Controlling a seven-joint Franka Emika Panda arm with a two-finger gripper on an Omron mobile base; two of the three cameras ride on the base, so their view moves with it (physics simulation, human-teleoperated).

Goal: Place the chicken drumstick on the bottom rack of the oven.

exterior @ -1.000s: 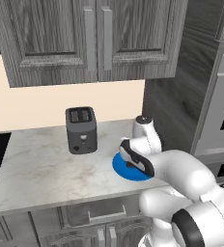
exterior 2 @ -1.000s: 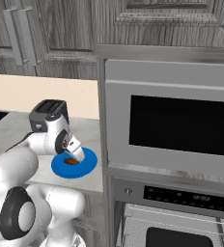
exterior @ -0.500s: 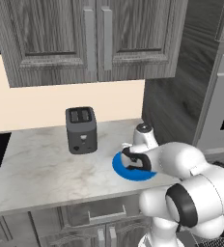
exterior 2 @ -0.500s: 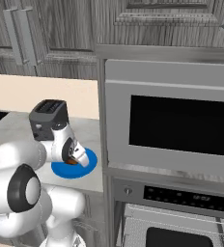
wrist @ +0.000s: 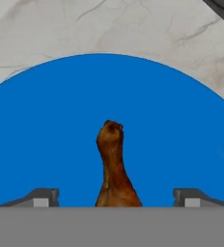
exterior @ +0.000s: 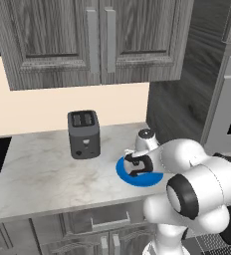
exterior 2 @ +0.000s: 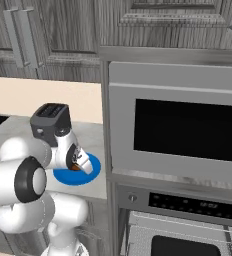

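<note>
Chicken drumstick (wrist: 115,169): reddish-brown, lying on the blue plate (wrist: 46,125), thin bone end pointing away from the hand camera, thick end toward the lens, placed between the two finger tips. Pincer (wrist: 115,198): spread wide, lowered over the plate, one finger tip (wrist: 42,197) on either side of the meat and clear of it. Surroundings: marble table (exterior: 38,174) carrying plate and a dark toaster (exterior: 83,133); oven (exterior 2: 188,220) to the right, below a dark-windowed appliance (exterior 2: 178,125), grey cabinets (exterior: 87,40) above.

Kitchen, oven (exterior 2: 188,220), toaster (exterior: 83,133), cabinets (exterior: 92,40)
</note>
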